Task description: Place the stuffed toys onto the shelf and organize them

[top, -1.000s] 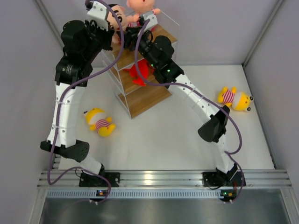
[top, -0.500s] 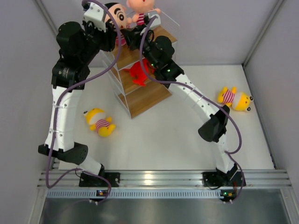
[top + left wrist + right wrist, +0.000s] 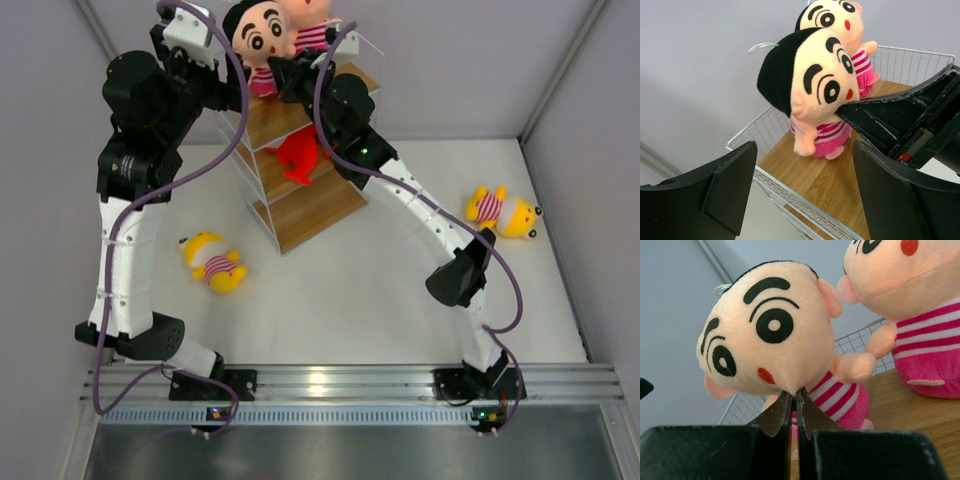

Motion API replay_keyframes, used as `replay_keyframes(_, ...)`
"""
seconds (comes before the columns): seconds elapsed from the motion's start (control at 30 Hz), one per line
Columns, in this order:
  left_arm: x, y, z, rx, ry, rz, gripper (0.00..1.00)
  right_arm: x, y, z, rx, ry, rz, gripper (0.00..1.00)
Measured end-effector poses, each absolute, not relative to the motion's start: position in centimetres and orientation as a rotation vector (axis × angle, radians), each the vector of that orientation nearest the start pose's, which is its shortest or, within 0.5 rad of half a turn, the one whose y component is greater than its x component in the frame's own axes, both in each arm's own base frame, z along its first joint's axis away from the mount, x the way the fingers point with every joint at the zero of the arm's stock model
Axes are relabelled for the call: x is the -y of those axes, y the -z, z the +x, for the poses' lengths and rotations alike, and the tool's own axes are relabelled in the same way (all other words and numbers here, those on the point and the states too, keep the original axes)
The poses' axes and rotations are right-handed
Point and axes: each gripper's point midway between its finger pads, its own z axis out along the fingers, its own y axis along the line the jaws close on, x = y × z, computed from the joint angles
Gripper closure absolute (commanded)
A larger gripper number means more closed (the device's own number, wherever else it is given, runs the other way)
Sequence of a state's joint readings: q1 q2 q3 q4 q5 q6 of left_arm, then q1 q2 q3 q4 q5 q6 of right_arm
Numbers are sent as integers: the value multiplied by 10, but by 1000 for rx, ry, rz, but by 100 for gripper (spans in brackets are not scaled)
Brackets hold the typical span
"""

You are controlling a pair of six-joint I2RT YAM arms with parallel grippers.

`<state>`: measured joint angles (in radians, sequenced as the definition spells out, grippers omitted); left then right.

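Two black-haired boy dolls in pink stripes stand on the top board of the shelf [image 3: 312, 212]. The nearer boy doll [image 3: 262, 38] [image 3: 810, 85] [image 3: 770, 335] is beside the second one [image 3: 312, 28] [image 3: 837, 17] [image 3: 910, 285]. My left gripper [image 3: 226, 88] [image 3: 804, 157] is open, just left of the nearer doll and not touching it. My right gripper [image 3: 280, 72] [image 3: 794, 390] is shut, its tips pinching that doll's chin. A red shark [image 3: 300, 155] lies on the middle board. Two yellow figures lie on the table, one at the left [image 3: 213, 261] and one at the right [image 3: 503, 212].
The shelf has a thin white wire rim [image 3: 805, 192] around each board and stands at the back, close to the rear wall. Side walls close in the table on both sides. The arms' bases sit on a metal rail [image 3: 330, 382] at the near edge.
My left gripper has opened and drawn back to the left, off the nearer boy doll. My right gripper has shut on the doll's chin. The doll now stands more upright.
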<state>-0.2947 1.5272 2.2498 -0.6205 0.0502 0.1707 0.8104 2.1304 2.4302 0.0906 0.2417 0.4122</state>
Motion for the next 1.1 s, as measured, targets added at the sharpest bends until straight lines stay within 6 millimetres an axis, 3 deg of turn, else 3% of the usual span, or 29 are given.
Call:
replay_keyframes(0.33, 115, -572, 385, -1412, 111, 379, 17, -426, -533, 437, -1268, -923, 31, 100)
replay_keyframes(0.6, 118, -561, 397, -1438, 105, 390, 17, -427, -535, 435, -1268, -951, 40, 100)
replay_keyframes(0.73, 119, -553, 402, -1455, 92, 400, 17, -431, -536, 434, -1266, -975, 40, 87)
replay_keyframes(1.1, 114, -543, 409, -1483, 53, 397, 17, -439, -529, 439, -1269, -1001, 30, 85)
